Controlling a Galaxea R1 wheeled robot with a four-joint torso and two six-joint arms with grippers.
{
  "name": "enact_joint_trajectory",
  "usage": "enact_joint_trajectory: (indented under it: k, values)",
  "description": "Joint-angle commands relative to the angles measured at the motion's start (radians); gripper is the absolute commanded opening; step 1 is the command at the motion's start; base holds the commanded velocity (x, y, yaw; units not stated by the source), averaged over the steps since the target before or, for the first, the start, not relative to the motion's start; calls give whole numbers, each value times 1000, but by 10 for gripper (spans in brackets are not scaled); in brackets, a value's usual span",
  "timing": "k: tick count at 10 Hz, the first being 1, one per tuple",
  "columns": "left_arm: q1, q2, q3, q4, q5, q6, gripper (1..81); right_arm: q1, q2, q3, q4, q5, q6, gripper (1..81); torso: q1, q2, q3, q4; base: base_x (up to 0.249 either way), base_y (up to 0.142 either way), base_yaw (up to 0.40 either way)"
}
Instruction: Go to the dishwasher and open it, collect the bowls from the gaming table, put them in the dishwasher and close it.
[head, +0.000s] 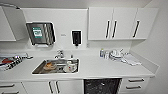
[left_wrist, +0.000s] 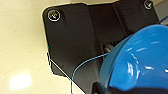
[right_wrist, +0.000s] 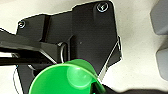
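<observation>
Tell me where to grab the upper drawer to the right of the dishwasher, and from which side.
Take the upper drawer, right of the dishwasher, by its dark bar handle, near the middle. Come straight in from the front, with one finger above the bar and one below. The bar lies level across the drawer front, so a centred grip should pull evenly.

blue bowl: glossy plastic, showing highlights | green bowl: smooth shiny plastic | sink: looking like brushed metal | countertop: appearing smooth white, matt
</observation>
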Motion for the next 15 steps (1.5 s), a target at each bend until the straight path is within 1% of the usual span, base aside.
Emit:
enact_joint_trajectory:
  k: [1,3,4,7,8,10,11,12,14,15]
  values:
    - [-37,-33,46,1,38,2,10,23,-56,77,-15,-52,-3,10,0,0,0,0,0,0,0]
    - [-37,-107,163,1,33,0,10,21,-142,202,-8,-52,-1,10,0,0,0,0,0,0,0]
    - [-37,-145,213,-1,35,0,10,20,-156,211,-3,-52,0,10,0,0,0,0,0,0,0]
    - [-18,-251,363,-1,33,0,10,23,-153,204,-1,-54,-1,10,0,0,0,0,0,0,0]
    - [-14,-279,396,-1,33,-1,10,23,-151,204,-4,-54,-1,10,0,0,0,0,0,0,0]
    - [-9,-325,444,-2,32,-1,10,24,-153,201,-7,-52,-1,10,0,0,-94,0,0,0,0]
    - [-7,-352,472,-2,29,-3,10,26,-153,193,-6,-52,-1,10,0,0,-102,0,0,0,0]
    - [-1,-394,513,-1,9,-1,10,26,-153,184,-4,-52,-1,10,-1,0,-120,0,0,0,0]
    - [2,-476,602,8,6,0,10,27,-151,175,-3,-51,-1,10,-1,0,-184,0,0,0,0]
    - [3,-506,636,1,1,0,10,27,-151,173,-3,-51,0,10,0,0,-219,0,0,0,0]
